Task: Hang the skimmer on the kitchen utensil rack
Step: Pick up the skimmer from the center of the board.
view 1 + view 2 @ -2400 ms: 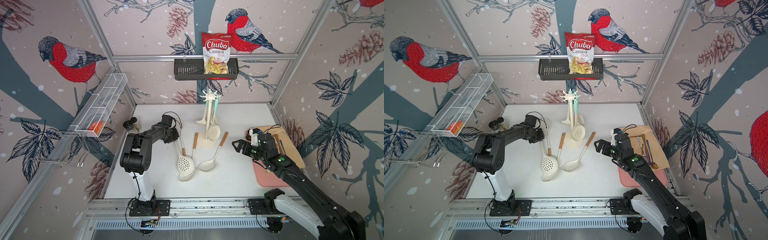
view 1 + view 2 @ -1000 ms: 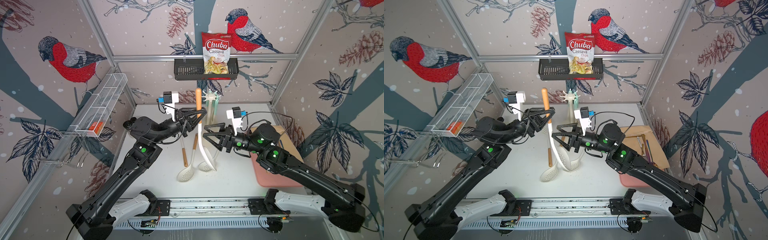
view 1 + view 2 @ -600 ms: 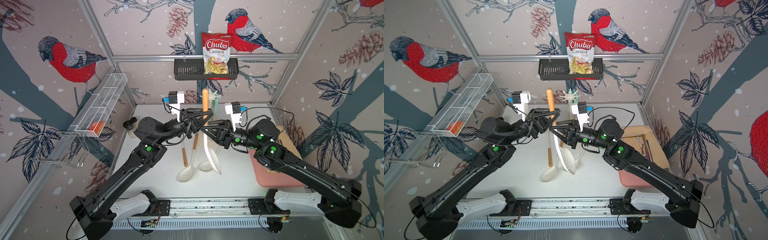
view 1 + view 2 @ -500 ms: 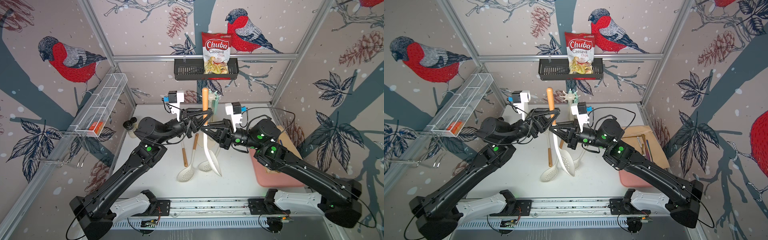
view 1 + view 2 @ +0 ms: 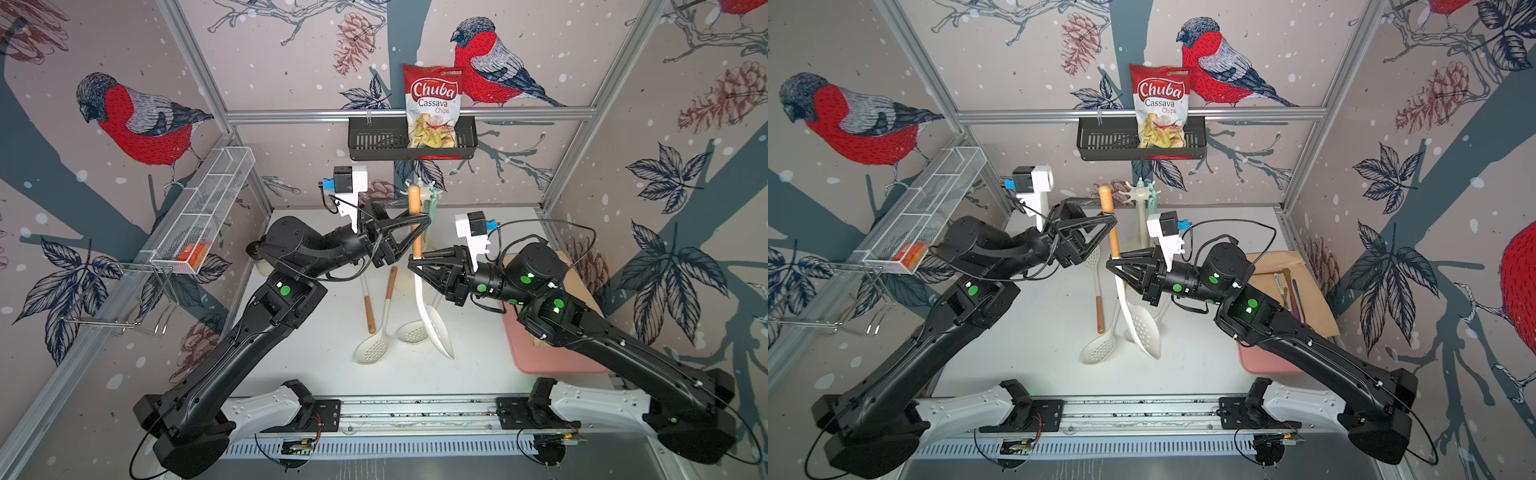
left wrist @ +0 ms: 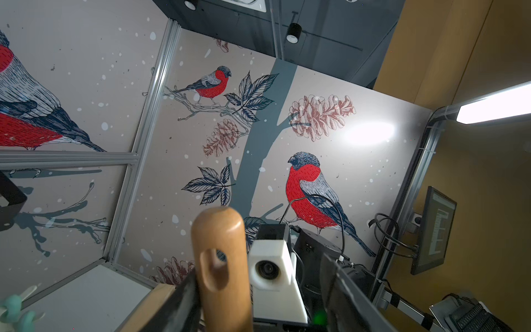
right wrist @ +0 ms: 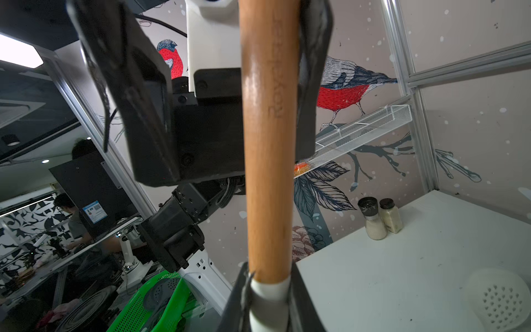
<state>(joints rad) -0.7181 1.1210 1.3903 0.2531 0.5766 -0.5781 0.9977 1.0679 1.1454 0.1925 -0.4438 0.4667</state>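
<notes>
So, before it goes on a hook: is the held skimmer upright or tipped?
Roughly upright: the skimmer has its wooden handle end up and perforated head hanging down, with the right gripper shut on the handle.

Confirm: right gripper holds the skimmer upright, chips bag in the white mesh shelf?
No: in both top views the chips bag sits in the black basket, not the mesh shelf. The right gripper does hold the skimmer upright.
</notes>
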